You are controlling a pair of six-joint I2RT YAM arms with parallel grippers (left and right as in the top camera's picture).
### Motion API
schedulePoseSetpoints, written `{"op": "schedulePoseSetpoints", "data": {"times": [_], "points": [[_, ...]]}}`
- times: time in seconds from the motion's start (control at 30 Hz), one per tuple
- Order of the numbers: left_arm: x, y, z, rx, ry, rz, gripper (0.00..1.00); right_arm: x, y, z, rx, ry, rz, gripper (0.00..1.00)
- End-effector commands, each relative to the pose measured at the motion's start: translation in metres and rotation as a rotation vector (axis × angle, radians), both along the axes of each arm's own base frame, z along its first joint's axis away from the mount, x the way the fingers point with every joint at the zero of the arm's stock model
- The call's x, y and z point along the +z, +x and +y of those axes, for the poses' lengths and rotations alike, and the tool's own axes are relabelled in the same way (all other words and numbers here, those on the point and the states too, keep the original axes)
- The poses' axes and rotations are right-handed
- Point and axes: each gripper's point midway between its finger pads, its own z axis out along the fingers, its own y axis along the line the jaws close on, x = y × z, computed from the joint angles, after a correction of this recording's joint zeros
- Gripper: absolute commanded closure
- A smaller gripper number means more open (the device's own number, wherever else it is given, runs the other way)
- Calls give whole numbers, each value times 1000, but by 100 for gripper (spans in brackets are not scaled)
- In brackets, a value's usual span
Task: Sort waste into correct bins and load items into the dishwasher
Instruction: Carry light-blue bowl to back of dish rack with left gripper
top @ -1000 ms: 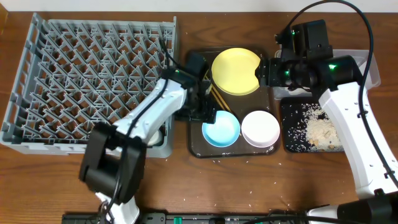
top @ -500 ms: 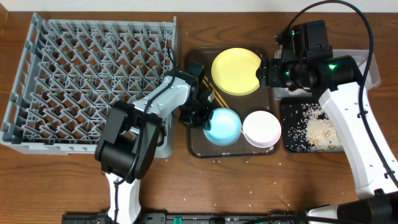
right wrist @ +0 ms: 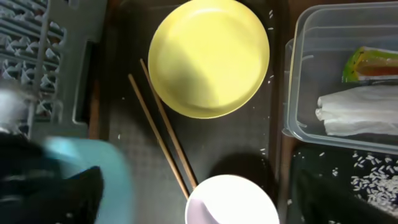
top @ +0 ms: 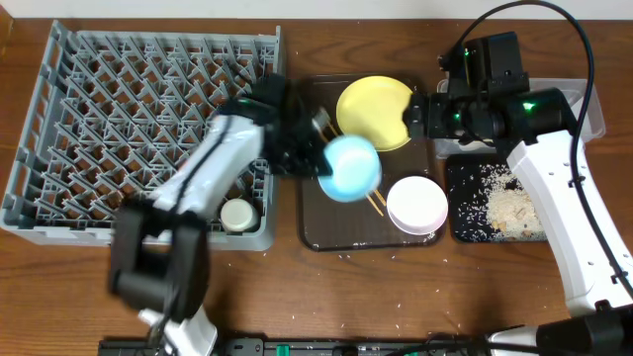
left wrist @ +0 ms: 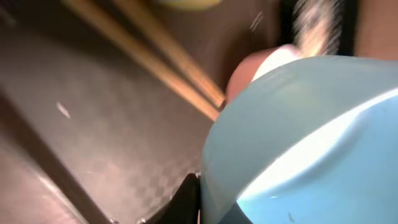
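My left gripper (top: 315, 158) is shut on the rim of the light blue bowl (top: 349, 166), which hangs tilted above the brown tray. In the left wrist view a black finger (left wrist: 189, 200) presses against the bowl (left wrist: 298, 143). Below it lie the chopsticks (right wrist: 161, 130), with the yellow plate (top: 374, 114) and white bowl (top: 415, 205) beside them. A small white cup (top: 237, 215) stands in the dishwasher rack (top: 148, 119). My right gripper (top: 423, 116) hovers at the plate's right edge; its jaws are wide open and empty. The clear tub (right wrist: 305, 74) holds the yellow-green wrapper (right wrist: 373, 62) and white wrapper (right wrist: 357, 112).
The dark brown tray (top: 326, 237) sits between the rack and the black tray (top: 465, 213), which holds rice scraps. A few stray grains lie on the wooden table (top: 396, 297) in front. The left arm crosses the rack's right edge.
The left gripper shut on the light blue bowl and lifted it off the tray, tilted, toward the back; the chopsticks under it now show. The right arm has not moved.
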Motion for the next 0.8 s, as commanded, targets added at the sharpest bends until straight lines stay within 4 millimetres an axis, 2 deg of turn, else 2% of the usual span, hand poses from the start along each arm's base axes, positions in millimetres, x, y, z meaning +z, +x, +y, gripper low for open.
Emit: {"op": "schedulePoseSetpoints", "data": {"times": [0.0, 0.03, 0.07, 0.1, 0.2, 0.33, 0.47, 0.6, 0.77], "points": [[55, 43, 59, 274, 123, -221, 93, -3, 0, -2, -11, -3, 9, 1], [60, 53, 80, 361, 198, -268, 93, -3, 0, -2, -11, -4, 9, 1], [70, 68, 115, 498, 321, -348, 93, -3, 0, -2, -11, -4, 10, 1], [79, 76, 133, 565, 378, -404, 93, -3, 0, -2, -11, -4, 9, 1], [94, 92, 158, 659, 438, -494, 93, -3, 0, -2, -11, -4, 9, 1], [109, 110, 206, 903, 607, -595, 92, -3, 0, -2, -11, -4, 10, 1], [124, 122, 236, 1035, 728, -692, 93, -3, 0, -2, -11, -4, 9, 1], [126, 134, 251, 1092, 813, -752, 93, -3, 0, -2, -11, -4, 10, 1], [88, 151, 263, 1059, 1008, -750, 93, -3, 0, -2, -11, -4, 10, 1]]}}
